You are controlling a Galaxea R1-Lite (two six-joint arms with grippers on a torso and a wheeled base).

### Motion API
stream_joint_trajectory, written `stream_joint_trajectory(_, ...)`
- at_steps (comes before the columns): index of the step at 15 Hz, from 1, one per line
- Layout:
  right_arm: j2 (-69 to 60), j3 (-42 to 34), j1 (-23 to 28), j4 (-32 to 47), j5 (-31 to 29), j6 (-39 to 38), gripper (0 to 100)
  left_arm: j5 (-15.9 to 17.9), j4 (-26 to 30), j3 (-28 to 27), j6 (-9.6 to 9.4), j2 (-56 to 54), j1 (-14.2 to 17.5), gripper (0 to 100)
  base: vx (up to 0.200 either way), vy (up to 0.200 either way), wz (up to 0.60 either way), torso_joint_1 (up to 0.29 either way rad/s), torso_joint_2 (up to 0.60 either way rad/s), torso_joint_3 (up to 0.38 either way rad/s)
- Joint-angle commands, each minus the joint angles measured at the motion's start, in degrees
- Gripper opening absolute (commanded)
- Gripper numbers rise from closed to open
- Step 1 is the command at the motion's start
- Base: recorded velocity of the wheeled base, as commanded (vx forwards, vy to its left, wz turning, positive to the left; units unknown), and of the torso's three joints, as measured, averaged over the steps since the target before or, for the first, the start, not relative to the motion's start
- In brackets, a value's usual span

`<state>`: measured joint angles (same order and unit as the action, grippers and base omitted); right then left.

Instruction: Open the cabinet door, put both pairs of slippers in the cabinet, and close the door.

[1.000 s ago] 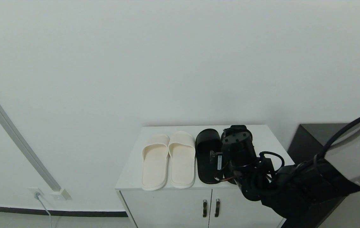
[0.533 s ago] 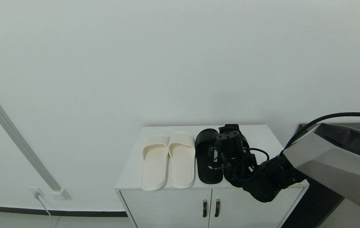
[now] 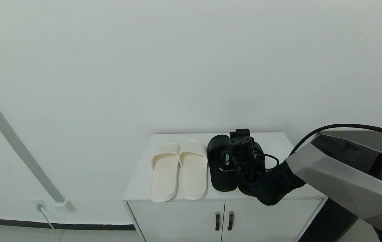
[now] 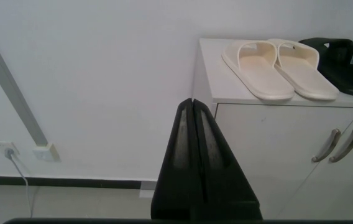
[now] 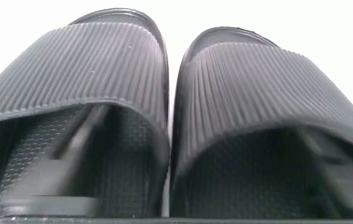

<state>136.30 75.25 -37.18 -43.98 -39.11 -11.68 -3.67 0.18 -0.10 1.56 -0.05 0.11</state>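
The black slippers [image 3: 222, 168] and white slippers [image 3: 179, 169] sat side by side on top of the shut cabinet [image 3: 278, 144]. The right hand [image 5: 171, 155] was spread wide, one finger inside each black slipper. The left hand [image 4: 193, 143] was closed, holding nothing.

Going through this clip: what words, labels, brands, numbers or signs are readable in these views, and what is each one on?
None can be read.
The cabinet doors and their handles are plain.
The cream slippers and the black slippers show no legible print; the ribbed straps in the right wrist view carry only texture.
The wall socket is too small to show any marking.
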Motion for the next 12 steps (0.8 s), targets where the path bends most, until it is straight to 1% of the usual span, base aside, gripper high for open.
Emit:
stream_joint_trajectory(1, 0.5, 0.2, 0.2, 0.0, 0.0, 0.0, 0, 0.0, 0.0, 0.0, 0.02, 0.0, 0.1, 0, 0.0, 0.0, 0.0, 0.0, 0.0, 0.0)
stream_joint_trajectory(6, -1.3, -0.4, 0.3, -0.6, -0.1, 0.0, 0, 0.0, 0.0, 0.0, 0.11, 0.0, 0.1, 0, 0.0, 0.0, 0.0, 0.0, 0.0, 0.0)
stream_joint_trajectory(8, -6.0, -3.9, 0.2, -0.6, 0.6, 0.0, 0, 0.0, 0.0, 0.0, 0.11, 0.0, 0.0, 0, 0.0, 0.0, 0.0, 0.0, 0.0, 0.0)
stream_joint_trajectory(9, -9.2, -6.8, -0.1, -0.6, 1.9, 0.1, 0, 0.0, 0.0, 0.0, 0.11, 0.0, 0.1, 0, 0.0, 0.0, 0.0, 0.0, 0.0, 0.0)
stream_joint_trajectory(10, -13.3, -10.4, -0.7, -0.6, 5.0, 0.1, 0, 0.0, 0.0, 0.0, 0.02, 0.0, 0.1, 0, 0.0, 0.0, 0.0, 0.0, 0.0, 0.0)
stream_joint_trajectory(12, -22.9, -19.4, -2.0, -0.6, 14.6, 2.2, 0, 0.0, 0.0, 0.0, 0.02, 0.0, 0.1, 0, 0.0, 0.0, 0.0, 0.0, 0.0, 0.0)
